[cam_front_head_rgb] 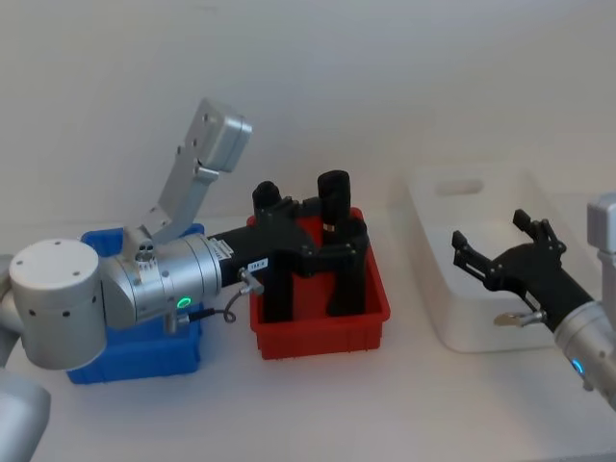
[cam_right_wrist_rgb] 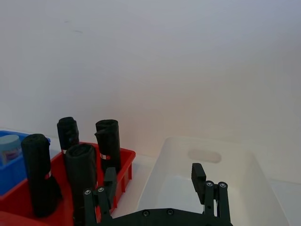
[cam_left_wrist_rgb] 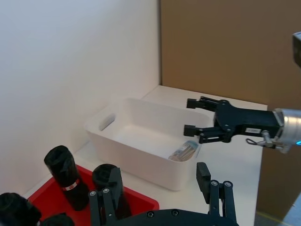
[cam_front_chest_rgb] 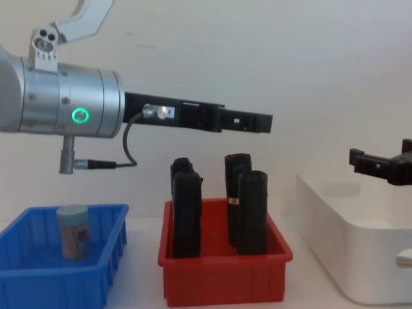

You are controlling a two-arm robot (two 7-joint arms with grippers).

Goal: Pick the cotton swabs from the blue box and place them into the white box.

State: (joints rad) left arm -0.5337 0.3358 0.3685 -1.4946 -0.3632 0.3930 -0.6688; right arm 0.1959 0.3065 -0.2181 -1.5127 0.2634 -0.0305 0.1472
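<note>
Left wrist view: at the bottom edge the left gripper (cam_left_wrist_rgb: 157,188) gapes wide and empty. At centre-right the right gripper (cam_left_wrist_rgb: 188,115), also spread and empty, hangs over the white box (cam_left_wrist_rgb: 141,160), which holds one of the cotton swabs (cam_left_wrist_rgb: 186,150).

Chest view: a tub (cam_front_chest_rgb: 72,230) stands lower left in the blue box (cam_front_chest_rgb: 38,283). Four black rolls (cam_front_chest_rgb: 252,212) stand at centre in the red bin (cam_front_chest_rgb: 225,283), and we judge that a low reach could topple them.

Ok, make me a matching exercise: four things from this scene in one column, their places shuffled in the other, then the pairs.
Things:
1. cotton swabs tub
2. black rolls
3. left pincer
4. right pincer

Places:
A. above the white box
B. standing in the blue box
C. standing in the red bin
D. above the red bin

Pairs: 1-B, 2-C, 3-D, 4-A
</note>
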